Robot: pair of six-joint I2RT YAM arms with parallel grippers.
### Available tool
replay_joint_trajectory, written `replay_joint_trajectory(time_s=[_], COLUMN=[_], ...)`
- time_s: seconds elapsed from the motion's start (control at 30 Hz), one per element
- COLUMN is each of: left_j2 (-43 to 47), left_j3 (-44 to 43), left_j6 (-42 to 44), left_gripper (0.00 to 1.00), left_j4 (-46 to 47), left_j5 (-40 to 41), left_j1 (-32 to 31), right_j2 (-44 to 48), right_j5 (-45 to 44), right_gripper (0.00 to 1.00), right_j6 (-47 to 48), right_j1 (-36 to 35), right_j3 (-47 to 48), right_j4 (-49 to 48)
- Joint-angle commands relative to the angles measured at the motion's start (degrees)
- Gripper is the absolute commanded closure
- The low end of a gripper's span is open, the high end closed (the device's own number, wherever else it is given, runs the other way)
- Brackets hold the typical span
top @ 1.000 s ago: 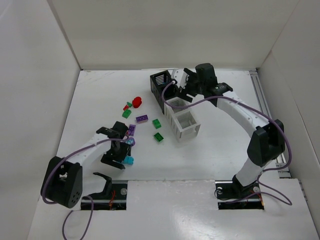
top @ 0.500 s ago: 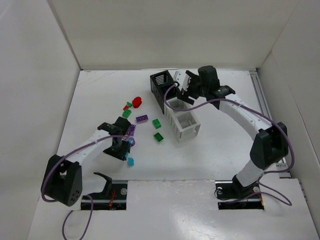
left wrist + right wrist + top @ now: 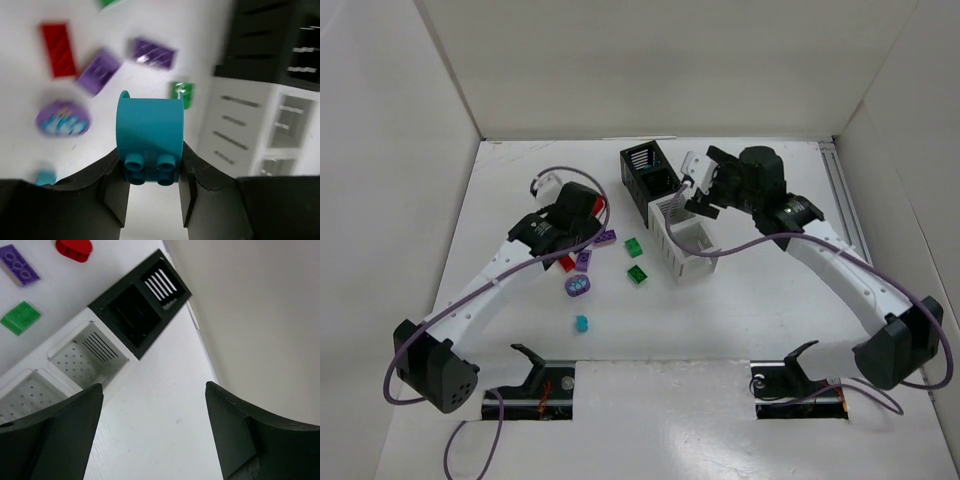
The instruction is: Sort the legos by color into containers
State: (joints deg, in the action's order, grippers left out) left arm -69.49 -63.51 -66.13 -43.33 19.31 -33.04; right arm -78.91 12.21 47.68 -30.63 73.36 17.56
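Small cyan brick is lying loose, nearest the arm bases. Left gripper is clamping a curved cyan brick, holding it raised, likely bound for the containers. Right gripper is hanging spread and empty above them, partly covering the row. Bin contents unreadable.

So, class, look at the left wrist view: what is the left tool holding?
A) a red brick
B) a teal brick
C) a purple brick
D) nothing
B: the left tool is shut on a teal brick, whose studded end sits in its grip.
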Motion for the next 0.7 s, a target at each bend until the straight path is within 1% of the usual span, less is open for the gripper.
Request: replay_joint_trajectory(time_s=[0.0, 0.03, 0.07, 0.13, 0.17, 0.2, 0.23, 0.27, 0.3, 0.33, 0.37, 0.43, 0.47, 0.5, 0.53, 0.57, 0.6, 0.63, 0.67], left_j2=[-0.20, -2.29, -3.79, -7.74, -12.55, -15.21, -18.02, -23.53, -26.37, -29.18, -34.78, -40.87, -43.68, -49.28, -51.60, -53.45, -55.03, -57.13, -57.16], left_j3=[-5.04, -5.75, -7.93, -12.23, -14.69, -17.33, -23.36, -26.46, -29.63, -35.75, -38.94, -46.41, -54.45, -58.62, -62.06, -67.31, -68.76, -69.55, -69.56], left_j6=[26.53, 31.62, 38.98, 44.92, 47.03, 48.97, 53.34, 55.04, 56.45, 57.59, 58.30, 58.31, 58.31, 58.31, 58.31, 58.31, 58.31, 57.78, 57.26], left_gripper=[0.83, 0.83, 0.82, 0.82, 0.82, 0.82, 0.82, 0.82, 0.83, 0.83, 0.87, 0.93, 0.93, 0.93, 0.93, 0.93, 0.93, 0.92, 0.91], left_j4=[20.08, 29.09, 32.31, 35.93, 37.60, 37.62, 37.62, 38.14, 38.15, 38.15, 36.93, 34.38, 32.97, 29.65, 28.58, 28.04, 28.04, 28.04, 28.82], left_j5=[2.15, -1.00, -1.55, -3.39, -3.40, -4.19, -5.06, -6.81, -7.70, -8.58, -9.46, -10.60, -11.13, -12.53, -13.06, -13.07, -13.07, -14.81, -15.52], left_j1=[-0.10, -0.10, -0.10, -0.10, -0.10, -0.10, -0.10, 0.42, 0.95, 0.96, 1.74, 2.63, 3.50, 4.03, 4.73, 4.74, 4.74, 5.52, 6.05], right_j2=[5.51, 6.40, 8.14, 9.91, 10.88, 11.76, 13.42, 14.31, 15.01, 16.32, 16.86, 17.73, 18.26, 18.27, 18.27, 18.27, 18.27, 18.27, 18.27], right_j5=[-1.13, -1.13, -1.13, -1.13, -1.13, -1.13, -1.13, -1.83, -2.53, -3.58, -4.29, -5.96, -5.97, -5.97, -5.97, -5.97, -5.97, -6.58, -6.58], right_gripper=[0.12, 0.12, 0.11, 0.09, 0.00, 0.00, 0.00, 0.00, 0.00, 0.00, 0.00, 0.00, 0.00, 0.00, 0.00, 0.00, 0.00, 0.00, 0.00], right_j6=[-3.03, -3.03, -3.03, -3.03, -3.03, -3.03, -3.03, -3.03, -3.03, -3.03, -3.03, -3.55, -3.56, -3.56, -3.56, -3.56, -3.56, -3.56, -3.56], right_j1=[2.77, 3.29, 4.08, 4.70, 4.70, 4.70, 4.70, 4.70, 5.23, 5.23, 5.23, 5.76, 6.54, 6.55, 6.55, 7.07, 7.08, 7.60, 7.61], right_j3=[-3.30, -4.10, -5.50, -6.91, -7.61, -8.32, -9.37, -9.38, -10.25, -10.78, -10.78, -11.31, -11.31, -11.31, -11.31, -11.31, -11.31, -11.31, -11.31], right_j4=[-3.94, -3.94, -3.94, -3.15, -3.15, -2.63, -2.62, -2.62, -2.62, -2.01, -2.01, -1.48, -1.48, -1.48, -0.87, -0.86, -0.86, -0.34, -0.34])
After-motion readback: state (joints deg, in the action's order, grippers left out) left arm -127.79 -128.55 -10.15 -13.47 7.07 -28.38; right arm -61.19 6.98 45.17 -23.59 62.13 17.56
